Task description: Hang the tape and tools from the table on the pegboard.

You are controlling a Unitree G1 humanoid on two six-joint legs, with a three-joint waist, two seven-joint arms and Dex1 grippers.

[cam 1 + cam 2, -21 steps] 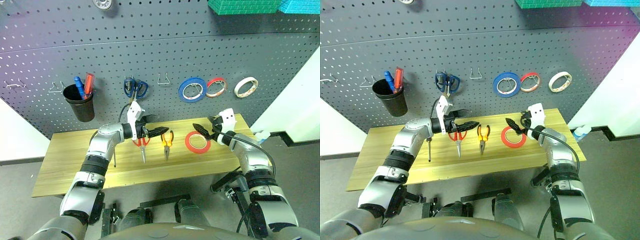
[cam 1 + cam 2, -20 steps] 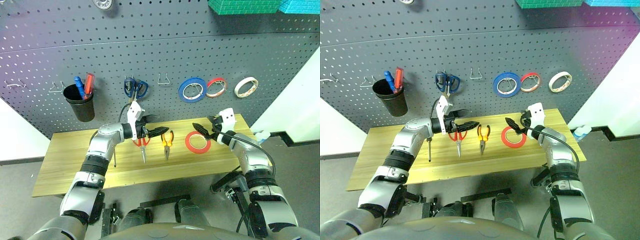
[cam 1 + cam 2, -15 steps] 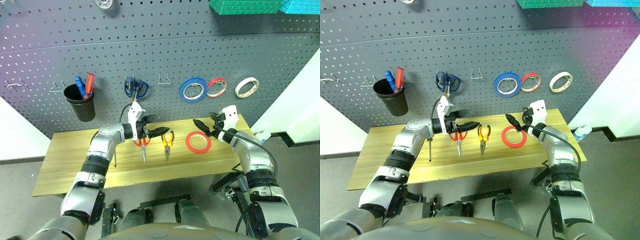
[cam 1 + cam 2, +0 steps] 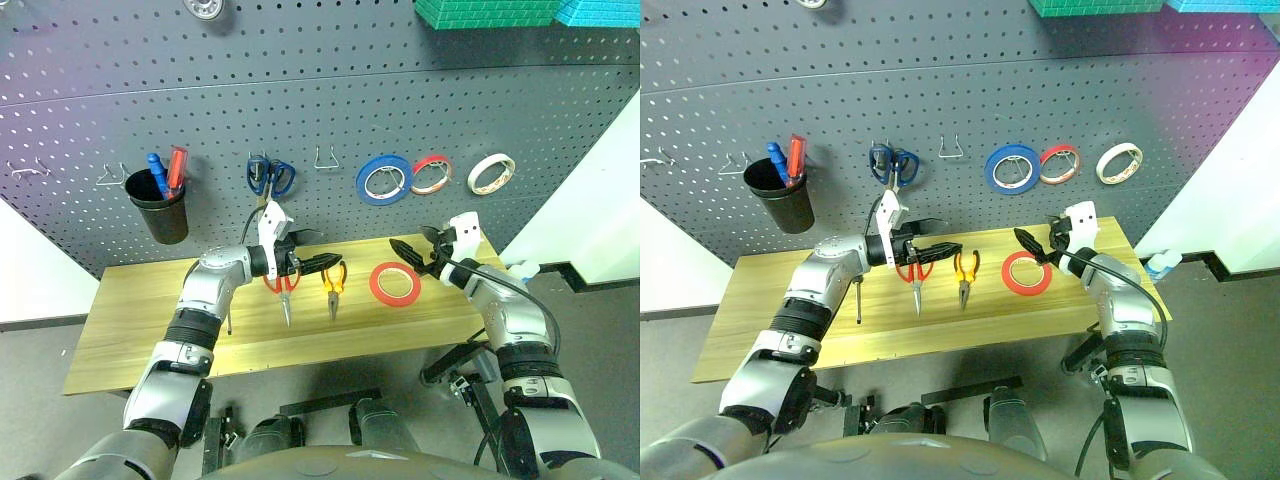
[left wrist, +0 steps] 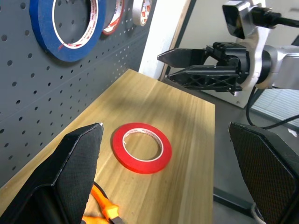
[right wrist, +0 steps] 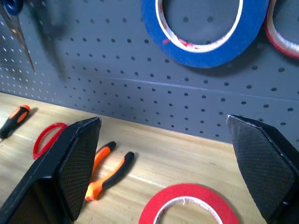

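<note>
We see the thin red ring of tape (image 4: 395, 284) lying flat on the long table of light yellowish wood planks (image 4: 130, 335), toward its right half. At about nine o'clock from the tape lie the pliers with orange-and-black handles (image 4: 333, 288), then the red-handled scissors (image 4: 284, 290), their blades pointing toward the table's front edge, and farther left the slim screwdriver with an orange-and-black handle (image 4: 859, 301) (partly behind the left forearm in the left eye view).

Our left gripper (image 4: 318, 264) hangs above the scissors' handles, pointing toward the tape, its two black fingers spread wide and holding nothing. Our right gripper (image 4: 410, 254) hovers just past the tape at about one o'clock, pointing back at the left one, its fingers apart and empty.

Behind the table, at twelve o'clock, stands the large dark grey pegboard (image 4: 300, 90). On it hang a thick blue tape roll (image 4: 385, 179), a red roll with a white core (image 4: 432, 173), a pale roll (image 4: 492, 173), blue-handled scissors (image 4: 271, 177) and a black cup (image 4: 159, 206) holding blue and red screwdrivers (image 4: 168, 170).
</note>
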